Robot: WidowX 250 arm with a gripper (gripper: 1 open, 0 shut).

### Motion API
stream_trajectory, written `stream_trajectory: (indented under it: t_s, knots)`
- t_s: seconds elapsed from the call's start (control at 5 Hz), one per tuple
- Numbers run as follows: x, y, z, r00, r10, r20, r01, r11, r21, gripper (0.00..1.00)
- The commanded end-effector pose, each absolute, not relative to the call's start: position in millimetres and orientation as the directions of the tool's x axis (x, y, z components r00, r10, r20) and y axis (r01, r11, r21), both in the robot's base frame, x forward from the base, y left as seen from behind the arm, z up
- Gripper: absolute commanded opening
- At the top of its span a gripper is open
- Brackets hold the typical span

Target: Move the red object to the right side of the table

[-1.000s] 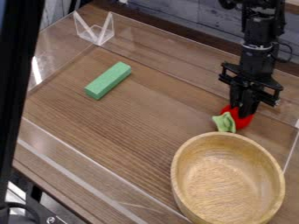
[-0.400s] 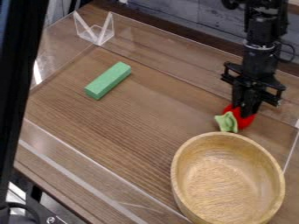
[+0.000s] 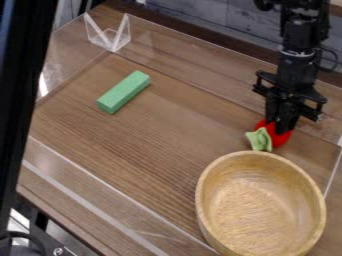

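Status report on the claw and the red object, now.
Claw down, shut on the red object at the table's right side. Green leafy end pokes out left. Wooden bowl close in front; green block well clear.

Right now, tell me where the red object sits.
The red object is at the table's right side, under the gripper, just above the wooden bowl's rim.

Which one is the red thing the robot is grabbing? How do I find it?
Find the big wooden bowl at the table's near right. Just behind its rim, under the black tool, sits the red object. It is tiny, bright red with a green leafy end, unlike the long green block far left.
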State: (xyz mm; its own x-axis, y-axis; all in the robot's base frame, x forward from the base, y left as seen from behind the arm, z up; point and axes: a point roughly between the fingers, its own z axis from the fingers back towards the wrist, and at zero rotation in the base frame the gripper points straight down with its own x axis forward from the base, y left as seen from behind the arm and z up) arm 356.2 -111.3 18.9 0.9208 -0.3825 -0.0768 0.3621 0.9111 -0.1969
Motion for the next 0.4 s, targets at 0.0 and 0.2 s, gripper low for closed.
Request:
stream_trajectory:
  t_s: [0.0,0.2]
  knots:
    - [346.1,-126.1,3.3,0.899,-0.422,-0.115,0.395,0.896,-0.202,0.0]
    - [345.2,-126.0,2.9,0.899,-0.422,-0.122,0.393,0.897,-0.203,0.0]
